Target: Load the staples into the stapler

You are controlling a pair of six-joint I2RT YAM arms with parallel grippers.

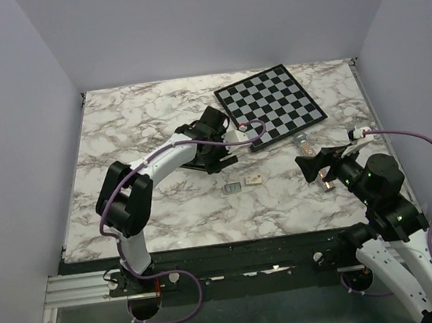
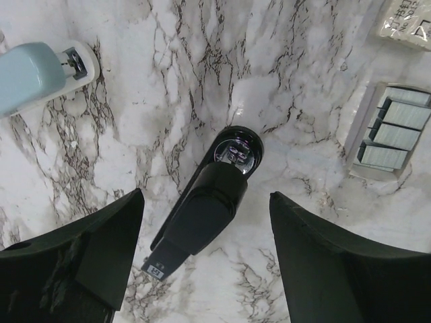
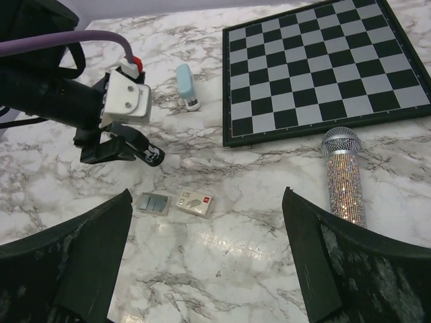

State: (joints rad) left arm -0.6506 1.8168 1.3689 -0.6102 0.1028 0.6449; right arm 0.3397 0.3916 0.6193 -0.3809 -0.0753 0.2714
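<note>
The black stapler (image 2: 205, 205) lies on the marble table, and my left gripper (image 2: 205, 195) hangs open over it, one finger on each side and neither touching it. In the top view the stapler (image 1: 210, 162) is mostly hidden under that gripper (image 1: 213, 154). The staples (image 2: 394, 128) are several silver-grey strips in a small clear tray, just right of the stapler. In the right wrist view the staples (image 3: 155, 202) sit in front of the stapler's tip (image 3: 151, 156). My right gripper (image 3: 205, 256) is open and holds nothing, well to the right of them (image 1: 319, 163).
A small cream box (image 3: 195, 204) lies beside the staples tray. A light blue stapler-like object (image 3: 186, 84) lies behind the left gripper. A chessboard (image 1: 271, 106) is at the back right. A glittery microphone (image 3: 343, 175) lies next to my right gripper.
</note>
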